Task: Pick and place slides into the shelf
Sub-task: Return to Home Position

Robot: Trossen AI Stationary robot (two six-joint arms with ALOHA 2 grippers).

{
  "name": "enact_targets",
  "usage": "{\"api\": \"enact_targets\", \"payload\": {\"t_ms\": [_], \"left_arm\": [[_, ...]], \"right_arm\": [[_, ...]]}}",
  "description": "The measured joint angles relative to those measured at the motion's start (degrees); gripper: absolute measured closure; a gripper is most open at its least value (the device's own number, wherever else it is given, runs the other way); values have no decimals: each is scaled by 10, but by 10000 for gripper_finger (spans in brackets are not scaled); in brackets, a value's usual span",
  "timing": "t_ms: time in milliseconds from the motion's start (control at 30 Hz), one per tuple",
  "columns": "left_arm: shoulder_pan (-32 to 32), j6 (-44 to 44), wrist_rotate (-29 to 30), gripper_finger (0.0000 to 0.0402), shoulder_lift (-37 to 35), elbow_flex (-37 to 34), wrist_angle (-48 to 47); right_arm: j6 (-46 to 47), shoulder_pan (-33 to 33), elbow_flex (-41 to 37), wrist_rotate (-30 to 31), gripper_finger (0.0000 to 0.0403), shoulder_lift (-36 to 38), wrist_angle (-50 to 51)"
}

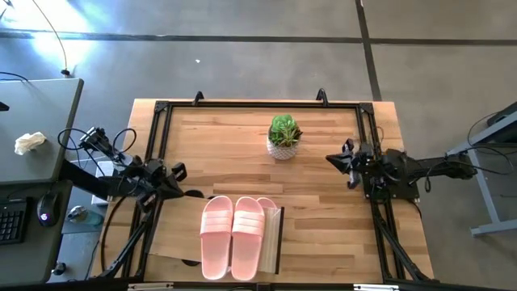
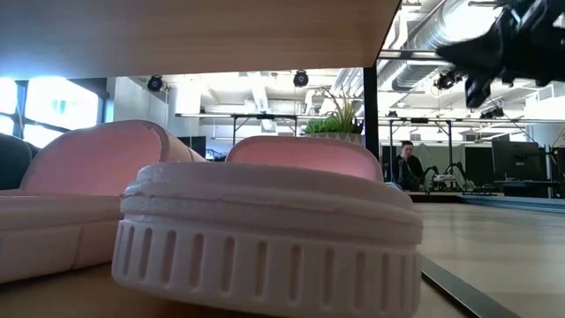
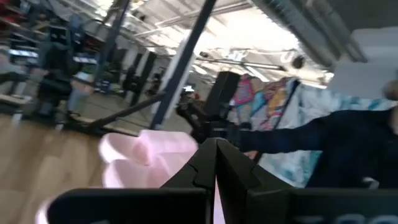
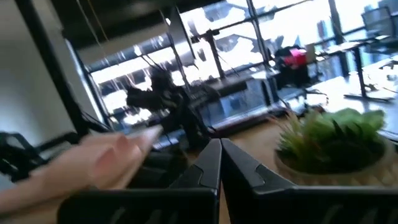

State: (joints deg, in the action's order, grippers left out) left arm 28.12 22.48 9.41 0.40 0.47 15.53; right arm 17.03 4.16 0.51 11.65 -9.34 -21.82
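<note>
two pink slides [image 1: 233, 236] lie side by side on the shelf [image 1: 271, 242] in the high view, one plant [image 1: 283, 136] behind; left gripper [image 1: 179, 171] and right gripper [image 1: 333, 159] hang at opposite table edges. low view: two inner slides [image 2: 88, 177], also pink, under the top panel. wrist views: both finger pairs pressed together, empty.

Shelf [image 1: 273, 242]: top partly covered by pink slides [image 1: 233, 236] — bare top shows on both sides.
Far slide [image 2: 79, 177]: cut off at the low view's edge.
Plant [image 4: 336, 140]: clear — leaves distinct.
</note>
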Motion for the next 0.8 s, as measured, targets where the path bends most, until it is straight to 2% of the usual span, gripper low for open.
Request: {"api": "enact_targets", "payload": {"t_ms": [167, 433, 800], "left_arm": [[0, -32, 53, 401, 0, 0, -26], [0, -92, 166, 401, 0, 0, -54], [0, -96, 178, 399, 0, 0, -54]], "right_arm": [[-28, 0, 0, 39, 403, 0, 96], [-30, 0, 0, 42, 403, 0, 182], [-30, 0, 0, 40, 403, 0, 186]]}}
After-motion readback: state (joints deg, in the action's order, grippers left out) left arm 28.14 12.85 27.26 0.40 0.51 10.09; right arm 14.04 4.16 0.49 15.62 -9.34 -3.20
